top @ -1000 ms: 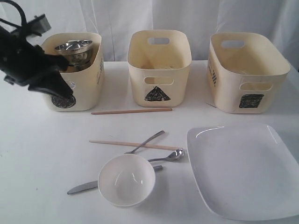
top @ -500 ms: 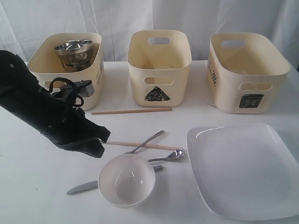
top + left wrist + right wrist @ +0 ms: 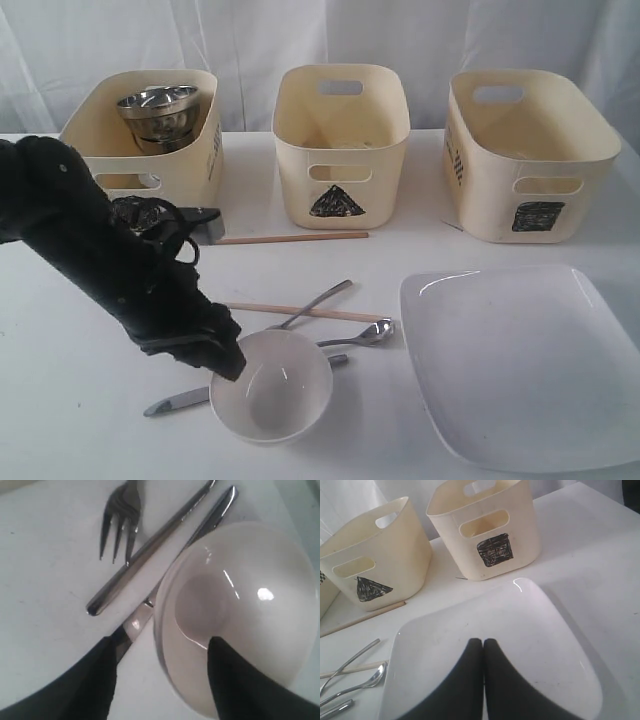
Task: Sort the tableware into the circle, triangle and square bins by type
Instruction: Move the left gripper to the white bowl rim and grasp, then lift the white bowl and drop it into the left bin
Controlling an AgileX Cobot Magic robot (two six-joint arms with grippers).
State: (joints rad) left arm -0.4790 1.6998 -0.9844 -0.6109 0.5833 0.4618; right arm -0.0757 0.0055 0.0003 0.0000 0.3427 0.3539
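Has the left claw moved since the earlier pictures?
Yes. In the exterior view the left claw has come away from the circle bin, down-frame and rightward, to the left rim of the white bowl.

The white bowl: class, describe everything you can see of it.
The white bowl is round, glossy and looks ceramic, with bright highlights inside. It stands upright and empty on the white table, left of the large plate in the exterior view. A steel knife runs under its rim. The open left gripper straddles the rim, one finger inside, one outside; contact cannot be told.
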